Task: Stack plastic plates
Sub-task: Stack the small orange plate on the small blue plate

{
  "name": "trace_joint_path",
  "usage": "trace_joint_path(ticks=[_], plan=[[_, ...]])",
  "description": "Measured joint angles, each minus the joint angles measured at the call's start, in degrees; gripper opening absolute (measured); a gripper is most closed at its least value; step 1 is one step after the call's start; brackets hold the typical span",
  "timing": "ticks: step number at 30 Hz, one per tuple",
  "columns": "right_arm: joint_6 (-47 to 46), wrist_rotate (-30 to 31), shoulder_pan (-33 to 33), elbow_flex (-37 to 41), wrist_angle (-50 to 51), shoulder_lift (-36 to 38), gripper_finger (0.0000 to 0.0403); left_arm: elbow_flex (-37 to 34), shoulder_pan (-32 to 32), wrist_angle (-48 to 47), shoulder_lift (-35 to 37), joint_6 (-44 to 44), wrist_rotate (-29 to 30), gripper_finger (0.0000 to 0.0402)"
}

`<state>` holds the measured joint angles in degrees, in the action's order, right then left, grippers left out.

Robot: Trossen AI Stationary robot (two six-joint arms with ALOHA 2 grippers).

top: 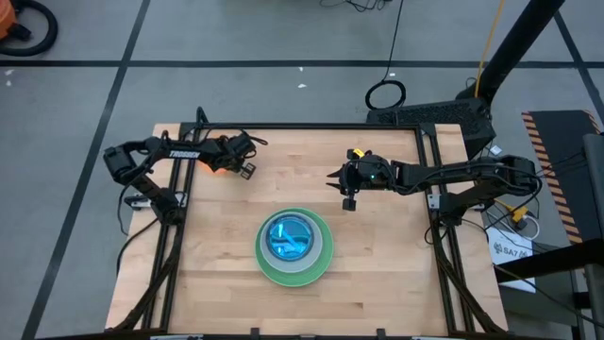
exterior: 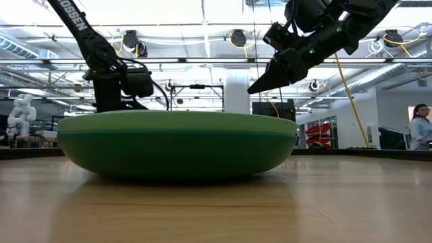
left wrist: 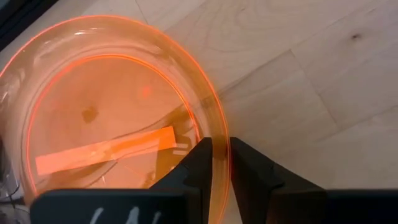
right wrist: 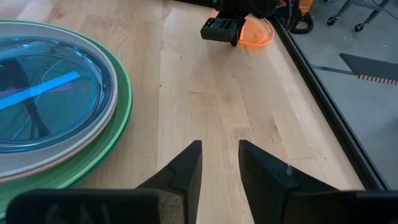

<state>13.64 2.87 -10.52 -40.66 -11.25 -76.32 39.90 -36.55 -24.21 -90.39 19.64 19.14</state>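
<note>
A small orange plate [left wrist: 112,112] is at the table's far left [top: 218,168], and my left gripper [top: 229,159] is part open around its rim. A stack of plates [top: 294,247] stands at the table's middle: a large green plate [right wrist: 121,118] at the bottom, a pale medium plate [right wrist: 93,134] on it, and a small blue plate [right wrist: 43,93] on top. In the low view the green stack [exterior: 175,145] fills the foreground. My right gripper [top: 347,189] hangs open and empty above the table, beyond and slightly right of the stack [right wrist: 221,162]. My left gripper has the orange plate's rim [left wrist: 219,134] between its two fingers, one finger [left wrist: 198,165] inside the plate and one [left wrist: 249,171] outside. The fingers lie across the rim. Whether the plate rests on the table or is lifted, I cannot tell.
Bare wooden table lies between the stack and the right gripper [right wrist: 211,93]. A black frame rail [right wrist: 323,106] runs along the table's edge. A person [exterior: 420,128] stands far off in the room behind the table.
</note>
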Motion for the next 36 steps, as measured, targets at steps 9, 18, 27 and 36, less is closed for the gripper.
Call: trace_joint_path(ticks=[9, 18, 27, 36], plan=[[0.6, 0.0, 0.0, 0.0, 0.0, 0.0, 0.0098, 0.0, 1.3, -0.2, 0.0, 0.0, 0.9, 0.0035], [0.6, 0.0, 0.0, 0.0, 0.0, 0.0, 0.0098, 0.0, 1.4, -0.3, 0.0, -0.1, 0.9, 0.0005], [0.6, 0.0, 0.0, 0.0, 0.2, 0.0, 0.0098, 4.2, 3.4, -9.5, 0.0, 0.0, -0.3, 0.0007], [0.8, 0.0, 0.0, 0.0, 0.8, 0.0, 0.0098, 9.6, 10.3, -16.7, 0.0, 0.7, 1.5, 0.0007]])
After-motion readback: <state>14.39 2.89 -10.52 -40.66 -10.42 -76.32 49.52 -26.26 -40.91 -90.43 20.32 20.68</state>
